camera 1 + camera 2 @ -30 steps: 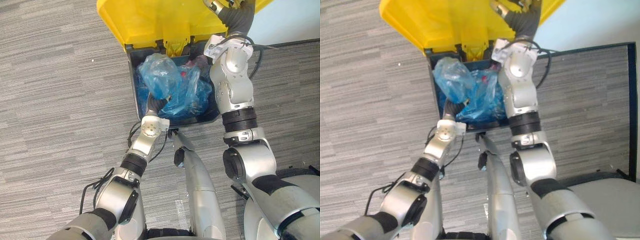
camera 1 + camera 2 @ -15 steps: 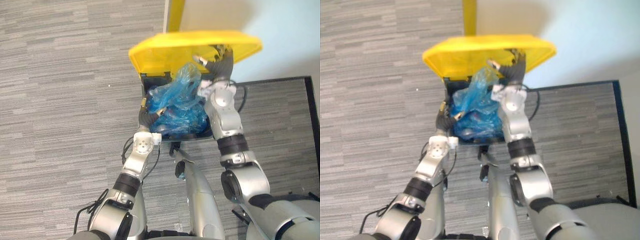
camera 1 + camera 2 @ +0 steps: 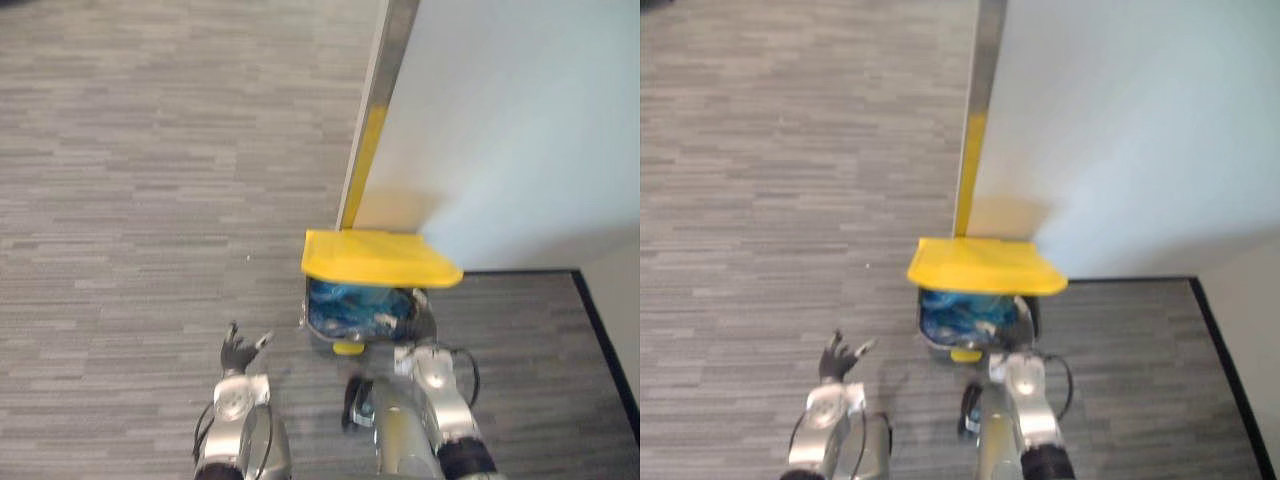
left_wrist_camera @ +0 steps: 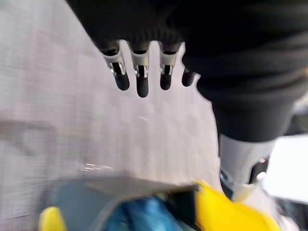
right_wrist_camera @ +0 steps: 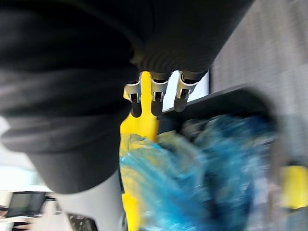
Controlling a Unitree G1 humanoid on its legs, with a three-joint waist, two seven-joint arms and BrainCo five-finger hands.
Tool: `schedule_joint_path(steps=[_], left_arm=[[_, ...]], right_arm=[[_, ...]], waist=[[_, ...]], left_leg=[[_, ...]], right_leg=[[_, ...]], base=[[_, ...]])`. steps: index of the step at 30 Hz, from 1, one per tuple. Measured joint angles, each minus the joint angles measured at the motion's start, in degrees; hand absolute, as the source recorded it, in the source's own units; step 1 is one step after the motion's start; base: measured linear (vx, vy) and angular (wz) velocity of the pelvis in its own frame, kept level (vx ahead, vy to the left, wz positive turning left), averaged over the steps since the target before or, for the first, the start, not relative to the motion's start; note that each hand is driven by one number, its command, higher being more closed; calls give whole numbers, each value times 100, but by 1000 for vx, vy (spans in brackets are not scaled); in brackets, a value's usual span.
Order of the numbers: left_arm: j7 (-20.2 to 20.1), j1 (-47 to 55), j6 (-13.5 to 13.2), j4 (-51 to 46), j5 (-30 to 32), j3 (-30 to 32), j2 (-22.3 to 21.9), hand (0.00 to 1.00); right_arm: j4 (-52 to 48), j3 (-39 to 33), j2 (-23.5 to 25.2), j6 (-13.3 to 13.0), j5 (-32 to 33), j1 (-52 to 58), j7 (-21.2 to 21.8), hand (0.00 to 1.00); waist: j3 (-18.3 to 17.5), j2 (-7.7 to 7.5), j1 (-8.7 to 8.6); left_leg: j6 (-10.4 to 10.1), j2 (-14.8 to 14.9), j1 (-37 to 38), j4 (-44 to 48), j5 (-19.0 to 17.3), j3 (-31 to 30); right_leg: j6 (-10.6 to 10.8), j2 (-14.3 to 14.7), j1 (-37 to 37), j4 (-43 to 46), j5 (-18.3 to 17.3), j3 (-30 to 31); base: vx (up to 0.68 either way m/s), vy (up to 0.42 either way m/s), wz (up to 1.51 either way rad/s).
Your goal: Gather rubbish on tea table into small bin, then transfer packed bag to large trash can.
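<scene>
Left hand (image 3: 240,350) splayed empty over carpet (image 3: 120,200); right hand (image 5: 156,98) relaxed beside trash can (image 3: 375,258) holding blue bag (image 3: 345,300); wall (image 3: 520,120) behind.

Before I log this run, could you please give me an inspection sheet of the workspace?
surface: grey striped carpet floor.
job's things: blue plastic rubbish bag inside the dark large trash can, showing under the front edge of its yellow lid.
clutter: nothing seen.
hands: left hand open over carpet, apart from the can; right hand open beside the bag, holding nothing.
cables: black cables looping at both robot forearms.
surroundings: pale wall panel with yellow-striped metal edge post behind the can.
</scene>
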Motion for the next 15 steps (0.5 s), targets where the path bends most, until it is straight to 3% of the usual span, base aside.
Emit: schedule_joint_path(steps=[1, 2, 3, 4, 6, 8, 15], left_arm=[[-55, 44, 40, 277, 2, 148, -5, 0], [-57, 45, 43, 375, 3, 185, 14, 0], [-73, -30, 51, 631, 36, 284, 67, 0], [-77, -61, 92, 837, 57, 349, 25, 0], [-80, -82, 110, 1098, 113, 392, 2, 0], [-82, -198, 108, 1287, 140, 442, -3, 0], [-37, -176, 94, 1630, 223, 716, -1, 0]], right_arm=[[353, -335, 111, -31, 3, 198, -36, 0], [586, -446, 154, -39, 3, 341, -48, 0], [1120, -699, 147, -8, 4, 516, -44, 0], [1427, -931, 139, 63, 16, 556, -96, 0], [1791, -1240, 151, 66, 124, 672, -206, 0], [1980, -1315, 163, 69, 137, 652, -256, 0], [2392, -1421, 172, 92, 512, 475, -254, 0]], waist=[[-62, -85, -79], [-139, -230, -96], [-200, -354, -84], [-301, -263, -99], [-510, -223, -128], [-582, -218, -126], [-760, -225, -97]], left_leg=[[-258, 12, 271, -406, 201, 112], [-251, -110, 332, -446, 205, 119], [-277, -212, 375, -466, 214, 123], [-301, -148, 366, -483, 245, 77], [-295, -100, 402, -610, 328, 143], [-373, -91, 481, -725, 405, 209], [-246, -234, 609, -944, 525, 690]], right_leg=[[-216, -318, 112, 1159, -360, 72], [-9, -423, 304, 1040, -646, 219], [-70, -402, 605, 528, -934, 307], [-51, -368, 719, 326, -853, 148], [-72, -294, 793, 47, -699, 154], [-25, -287, 923, -186, -549, 152], [175, -389, 1063, -857, -12, 514]], base=[[63, -60, -30], [56, -62, 0], [25, -53, 17], [34, -39, 6], [14, 11, -4], [-8, 67, -4], [-4, 111, -24]])
